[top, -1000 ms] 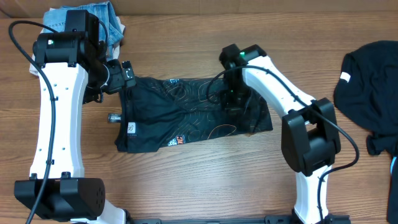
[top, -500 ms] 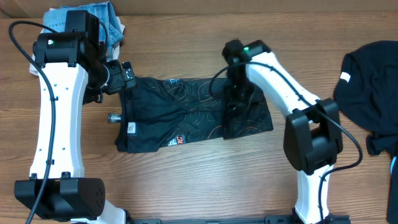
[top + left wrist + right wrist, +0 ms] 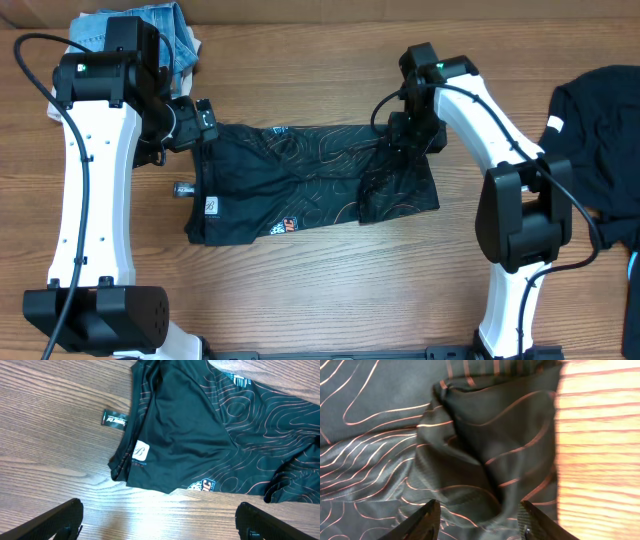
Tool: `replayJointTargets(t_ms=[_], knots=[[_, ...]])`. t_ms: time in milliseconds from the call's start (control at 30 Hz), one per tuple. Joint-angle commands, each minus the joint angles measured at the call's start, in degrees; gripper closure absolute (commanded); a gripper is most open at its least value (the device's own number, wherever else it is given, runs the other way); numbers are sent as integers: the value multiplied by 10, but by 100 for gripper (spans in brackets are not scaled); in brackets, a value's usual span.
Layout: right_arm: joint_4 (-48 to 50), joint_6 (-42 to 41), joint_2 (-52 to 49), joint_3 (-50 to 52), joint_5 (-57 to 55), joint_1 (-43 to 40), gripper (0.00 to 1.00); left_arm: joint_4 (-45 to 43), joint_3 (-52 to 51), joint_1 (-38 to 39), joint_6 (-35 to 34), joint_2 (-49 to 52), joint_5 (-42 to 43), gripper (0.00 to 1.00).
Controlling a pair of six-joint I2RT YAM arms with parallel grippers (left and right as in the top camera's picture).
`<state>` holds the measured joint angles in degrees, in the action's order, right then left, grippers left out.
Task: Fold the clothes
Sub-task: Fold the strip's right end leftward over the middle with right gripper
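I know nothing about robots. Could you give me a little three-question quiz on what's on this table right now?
1. True or false: the black jersey is hanging in mid-air.
2. What colour is the other garment at the right edge of the table? A black, B yellow, C white.
3. Fill in: the left end effector has its jaws ___.
Key: 1 false, it lies on the table; 2 A; 3 open.

Robotics lab table.
A white-and-black left arm (image 3: pixel 90 200) and right arm (image 3: pixel 510 220) are standing on bases at the wood-grain table's (image 3: pixel 300 300) 6 o'clock edge, while a blue cloth heap (image 3: pixel 172 30) is lying at 11 o'clock and a black garment (image 3: pixel 600 130) at 3 o'clock.
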<state>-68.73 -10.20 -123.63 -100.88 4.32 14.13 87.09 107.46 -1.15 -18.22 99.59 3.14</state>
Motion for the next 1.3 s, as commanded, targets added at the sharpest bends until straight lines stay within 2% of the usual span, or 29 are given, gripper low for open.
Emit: replayJointTargets(t_ms=[0, 167, 200, 267, 333, 367, 633, 667, 733, 800, 867, 1100, 1267], knots=[[12, 12, -2, 17, 23, 6, 46, 1, 6, 1, -2, -5, -5, 0], [21, 12, -2, 35, 24, 6, 48, 0, 6, 1, -2, -5, -5, 0], [25, 12, -2, 38, 29, 6, 54, 0, 6, 1, -2, -5, -5, 0], [36, 12, -2, 41, 49, 6, 75, -1, 6, 1, -2, -5, -5, 0], [49, 12, -2, 42, 71, 7, 91, -1, 6, 1, -2, -5, -5, 0], [56, 11, -2, 42, 80, 7, 96, 0, 6, 1, -2, -5, -5, 0], [141, -3, -2, 42, 139, 9, 96, 1, 6, 1, -2, -5, -6, 0], [154, -3, -2, 42, 151, 9, 81, 1, 6, 1, -2, -5, -5, 0], [168, -3, -2, 42, 153, 9, 64, 1, 6, 1, -2, -5, -5, 0], [175, 8, -2, 42, 153, 9, 56, 1, 6, 1, -2, -5, -5, 0], [173, 12, -2, 40, 152, 7, 56, 1, 6, 1, -2, -5, -5, 0], [98, 17, -2, -14, 129, -59, 34, 3, 6, 1, -2, -5, -6, 0], [45, 47, -2, -49, 129, -124, 30, -1, 6, 1, -2, -5, -6, 0]])
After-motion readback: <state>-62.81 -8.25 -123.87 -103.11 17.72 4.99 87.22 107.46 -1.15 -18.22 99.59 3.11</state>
